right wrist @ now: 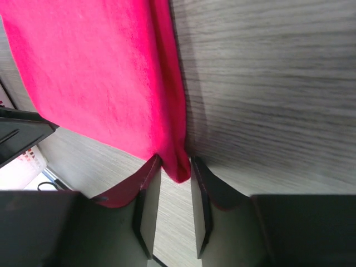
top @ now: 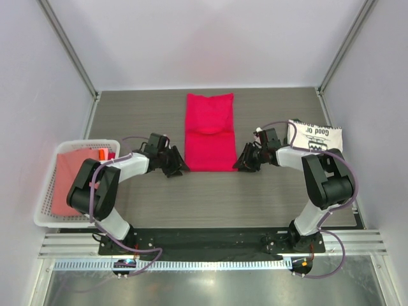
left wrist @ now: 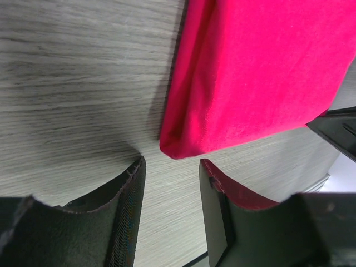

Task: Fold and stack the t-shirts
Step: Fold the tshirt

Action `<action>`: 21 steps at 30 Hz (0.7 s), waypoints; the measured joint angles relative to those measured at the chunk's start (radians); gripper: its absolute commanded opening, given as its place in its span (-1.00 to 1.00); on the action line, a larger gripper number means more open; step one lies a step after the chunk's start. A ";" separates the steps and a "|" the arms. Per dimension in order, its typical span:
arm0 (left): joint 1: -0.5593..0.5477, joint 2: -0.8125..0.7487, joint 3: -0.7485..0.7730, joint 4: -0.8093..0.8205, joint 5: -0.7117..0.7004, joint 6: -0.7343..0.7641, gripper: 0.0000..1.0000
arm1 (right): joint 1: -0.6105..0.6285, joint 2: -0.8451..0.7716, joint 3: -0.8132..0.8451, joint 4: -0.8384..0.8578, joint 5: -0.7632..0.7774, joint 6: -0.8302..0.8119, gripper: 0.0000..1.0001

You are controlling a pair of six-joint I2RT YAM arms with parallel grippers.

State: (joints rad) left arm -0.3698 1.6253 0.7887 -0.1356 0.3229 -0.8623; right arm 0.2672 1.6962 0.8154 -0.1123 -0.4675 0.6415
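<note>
The crimson-pink t-shirt (top: 209,131) lies folded in a long strip on the middle of the table, its far part doubled over. My left gripper (top: 175,167) is open at the shirt's near left corner. In the left wrist view that corner (left wrist: 178,147) lies just ahead of the gripper (left wrist: 169,162), outside the jaws. My right gripper (top: 241,164) is at the near right corner. In the right wrist view the jaws (right wrist: 176,159) stand narrow with the folded corner (right wrist: 179,167) between the tips. The cream printed t-shirt (top: 315,136) lies folded at the right edge.
A white lattice basket (top: 44,207) stands at the left edge with a salmon-pink cloth (top: 70,182) inside. Grey walls and metal posts close in the table at the back and sides. A rail runs along the near edge by the arm bases.
</note>
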 measured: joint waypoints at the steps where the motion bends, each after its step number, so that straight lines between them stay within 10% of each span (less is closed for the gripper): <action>1: 0.000 0.000 -0.002 0.005 0.000 0.000 -0.10 | 0.000 0.004 0.000 0.008 -0.003 0.000 -0.42; 4: 0.000 0.000 -0.008 0.021 0.001 -0.001 -0.09 | 0.001 0.013 0.000 0.019 -0.001 -0.001 -0.79; 13: 0.001 0.027 -0.007 0.069 0.018 -0.006 -0.22 | 0.002 0.021 0.000 0.023 0.002 0.000 -0.92; 16: 0.002 0.043 -0.004 0.087 0.019 -0.014 -0.44 | 0.002 0.021 0.000 0.023 0.002 0.000 -0.93; 18: 0.002 0.051 -0.004 0.095 0.020 -0.019 -0.95 | 0.002 0.021 0.000 0.023 0.002 0.000 -0.96; 21: 0.002 0.063 -0.005 0.103 0.021 -0.017 -1.00 | 0.002 0.021 0.000 0.022 0.002 0.000 -0.98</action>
State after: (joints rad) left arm -0.3676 1.6886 0.7841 -0.0330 0.3439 -0.8791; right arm 0.2691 1.7172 0.8150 -0.0902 -0.4656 0.6411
